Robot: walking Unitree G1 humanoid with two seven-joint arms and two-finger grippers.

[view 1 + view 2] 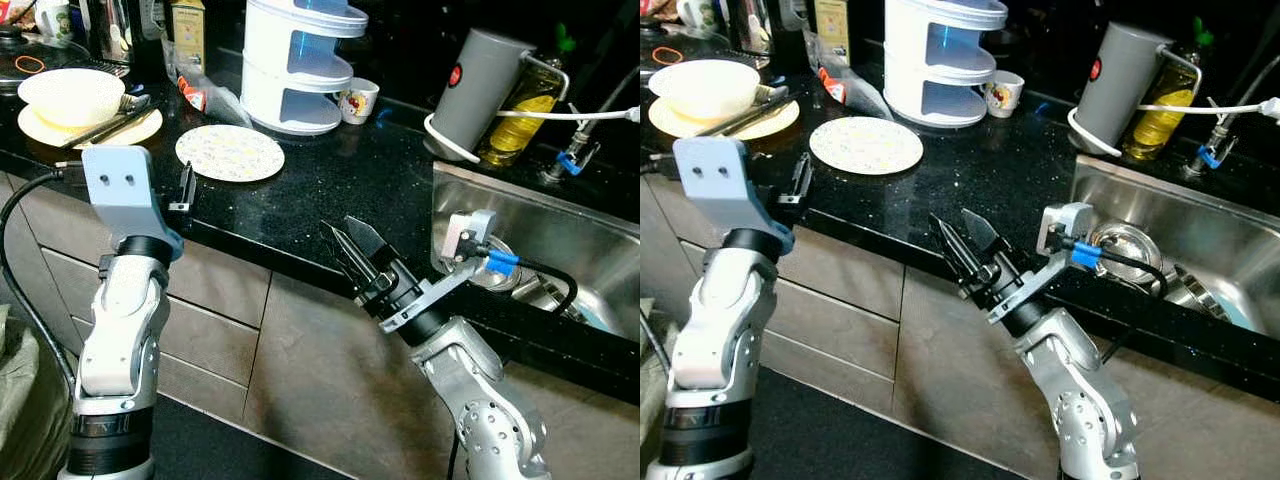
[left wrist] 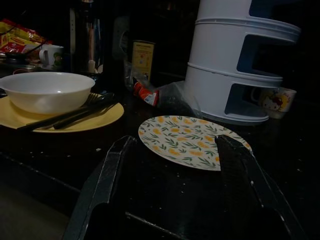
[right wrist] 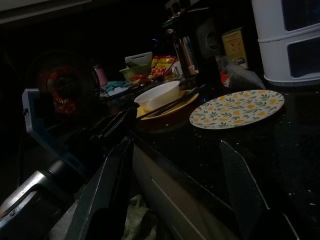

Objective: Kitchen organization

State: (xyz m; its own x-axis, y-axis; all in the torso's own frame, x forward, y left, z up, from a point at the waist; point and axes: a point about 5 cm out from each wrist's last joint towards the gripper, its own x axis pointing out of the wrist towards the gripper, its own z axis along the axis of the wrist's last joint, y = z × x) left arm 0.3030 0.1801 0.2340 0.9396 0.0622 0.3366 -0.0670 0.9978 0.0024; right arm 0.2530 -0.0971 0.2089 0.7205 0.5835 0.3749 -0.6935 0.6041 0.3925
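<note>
A floral plate (image 1: pixel 230 152) lies flat on the black counter (image 1: pixel 340 185), near its front edge. My left gripper (image 1: pixel 185 190) hovers at that edge just left of the plate, open and empty; the left wrist view looks between its fingers (image 2: pixel 107 175) at the plate (image 2: pixel 192 142). A white bowl (image 1: pixel 70 95) sits on a yellow plate (image 1: pixel 140 128) at the far left, with dark chopsticks (image 1: pixel 110 122) and a fork across it. My right gripper (image 1: pixel 340 228) is open and empty, in front of the counter edge, right of the floral plate, pointing left.
A white tiered rack (image 1: pixel 300 60) and a small printed cup (image 1: pixel 357 100) stand behind the floral plate. A grey cylinder (image 1: pixel 480 90), a yellow oil bottle (image 1: pixel 525 110) and a steel sink (image 1: pixel 590 235) holding dishes are to the right. Cabinet fronts (image 1: pixel 230 320) lie below.
</note>
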